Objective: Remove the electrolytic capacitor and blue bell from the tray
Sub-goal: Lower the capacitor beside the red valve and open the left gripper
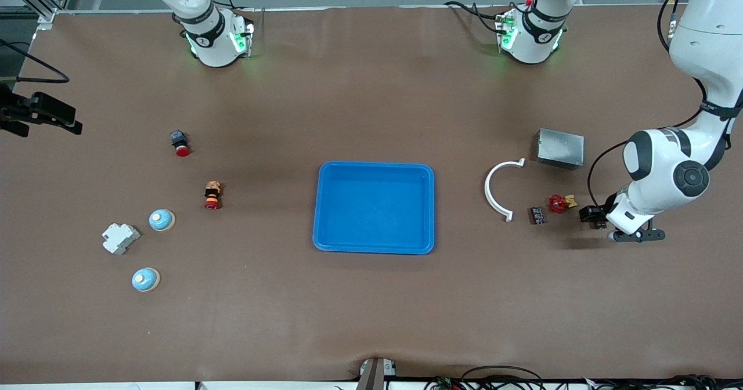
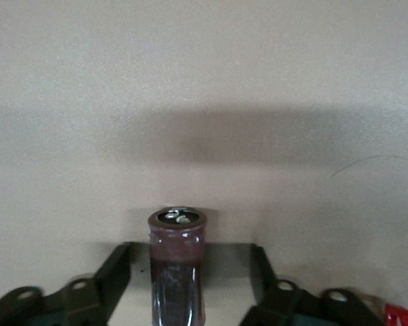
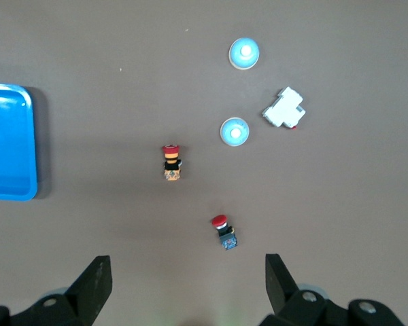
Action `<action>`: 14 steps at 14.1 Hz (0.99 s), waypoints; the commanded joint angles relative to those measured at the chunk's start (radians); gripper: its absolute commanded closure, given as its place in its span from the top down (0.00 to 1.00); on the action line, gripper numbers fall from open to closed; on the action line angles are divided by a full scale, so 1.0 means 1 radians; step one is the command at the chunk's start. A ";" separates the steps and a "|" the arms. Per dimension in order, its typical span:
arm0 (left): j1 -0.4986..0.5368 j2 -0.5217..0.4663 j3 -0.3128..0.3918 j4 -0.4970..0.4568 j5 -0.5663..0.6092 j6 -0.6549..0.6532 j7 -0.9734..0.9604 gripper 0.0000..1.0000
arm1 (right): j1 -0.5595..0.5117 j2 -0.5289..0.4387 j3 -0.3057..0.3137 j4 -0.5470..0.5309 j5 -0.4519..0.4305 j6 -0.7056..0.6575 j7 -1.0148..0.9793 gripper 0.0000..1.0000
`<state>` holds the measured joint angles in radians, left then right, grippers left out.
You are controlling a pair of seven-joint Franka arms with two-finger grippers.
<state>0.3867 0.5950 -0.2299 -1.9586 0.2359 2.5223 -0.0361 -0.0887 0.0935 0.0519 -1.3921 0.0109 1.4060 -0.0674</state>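
Note:
A dark brown capacitor lies on its side on the table with its metal terminals at one end. My left gripper is low at the table around it, open, with one finger on each side and a gap to both. In the front view that gripper is at the left arm's end of the table and hides the capacitor. Two blue dome bells sit at the right arm's end and also show in the right wrist view. My right gripper is open and empty, high over the table.
A blue tray lies mid-table. Beside the left gripper are a red valve handle, a small dark part, a white curved piece and a grey box. Near the bells are a white breaker and two red push buttons.

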 commanded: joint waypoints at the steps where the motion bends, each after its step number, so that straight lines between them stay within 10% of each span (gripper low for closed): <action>1: 0.000 0.009 0.000 0.020 0.028 -0.007 -0.033 1.00 | -0.006 -0.017 0.003 0.001 0.023 -0.018 0.018 1.00; 8: 0.023 -0.043 -0.002 0.027 0.028 -0.043 -0.024 1.00 | 0.052 -0.020 -0.044 0.001 0.018 -0.004 0.017 1.00; 14: 0.037 -0.145 -0.014 0.139 -0.001 -0.394 -0.013 1.00 | 0.067 -0.018 -0.066 0.002 0.018 0.001 0.015 1.00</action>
<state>0.4178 0.5110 -0.2322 -1.8383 0.2370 2.2326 -0.0437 -0.0362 0.0870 0.0026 -1.3896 0.0190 1.4055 -0.0660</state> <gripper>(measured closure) 0.000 0.000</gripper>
